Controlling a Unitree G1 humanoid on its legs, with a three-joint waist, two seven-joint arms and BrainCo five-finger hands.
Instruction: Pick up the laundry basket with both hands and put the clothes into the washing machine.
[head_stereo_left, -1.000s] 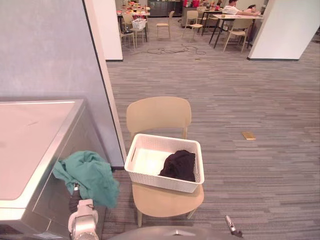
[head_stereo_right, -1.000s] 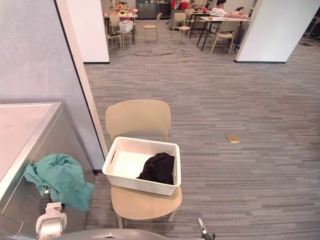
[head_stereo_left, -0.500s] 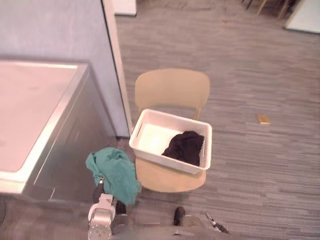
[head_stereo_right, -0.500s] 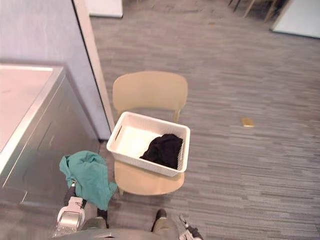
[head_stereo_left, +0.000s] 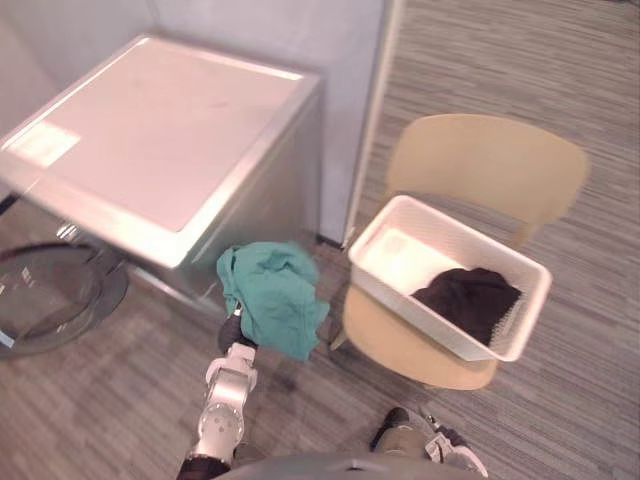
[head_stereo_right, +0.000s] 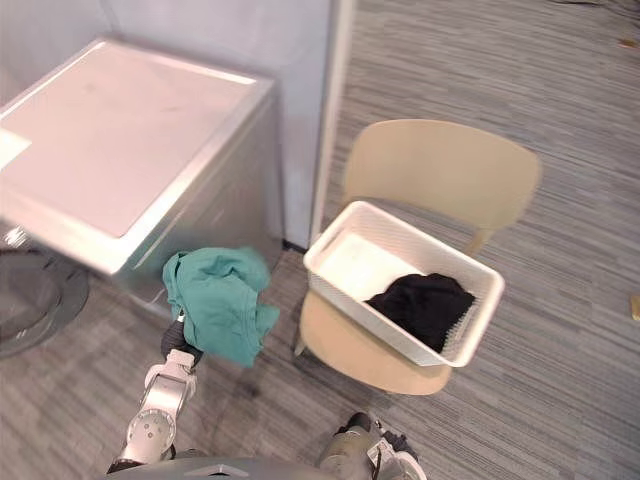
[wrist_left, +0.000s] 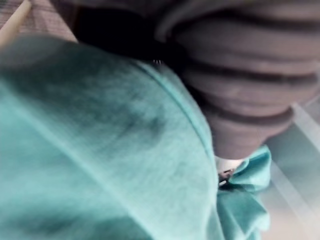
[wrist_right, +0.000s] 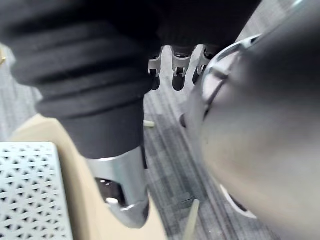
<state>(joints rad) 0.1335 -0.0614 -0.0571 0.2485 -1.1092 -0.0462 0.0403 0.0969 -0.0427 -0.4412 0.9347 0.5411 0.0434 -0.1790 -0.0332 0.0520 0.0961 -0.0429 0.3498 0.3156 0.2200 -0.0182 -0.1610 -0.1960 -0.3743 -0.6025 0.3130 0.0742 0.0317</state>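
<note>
A green garment (head_stereo_left: 273, 300) hangs in the air from my left hand (head_stereo_left: 236, 332), close to the front corner of the silver washing machine (head_stereo_left: 160, 130). In the left wrist view the green garment (wrist_left: 100, 150) fills the left and lower part, and a bit of silver finger (wrist_left: 223, 172) shows with cloth bunched round it. The white laundry basket (head_stereo_left: 430, 325) sits on a tan chair (head_stereo_left: 480, 160) to the right, with a black garment (head_stereo_left: 470, 300) inside. My right hand (head_stereo_right: 390, 455) hangs low near the chair's front, fingers (wrist_right: 175, 75) relaxed and holding nothing.
The machine's round glass door (head_stereo_left: 50, 300) stands swung open at the far left, low over the floor. A grey wall with a white corner strip (head_stereo_left: 370, 130) rises behind the machine and the chair. Striped grey carpet spreads to the right.
The camera has swung down and to the left, so the machine's top and open door now show. My left hand still carries the green garment. Basket and black garment have not moved.
</note>
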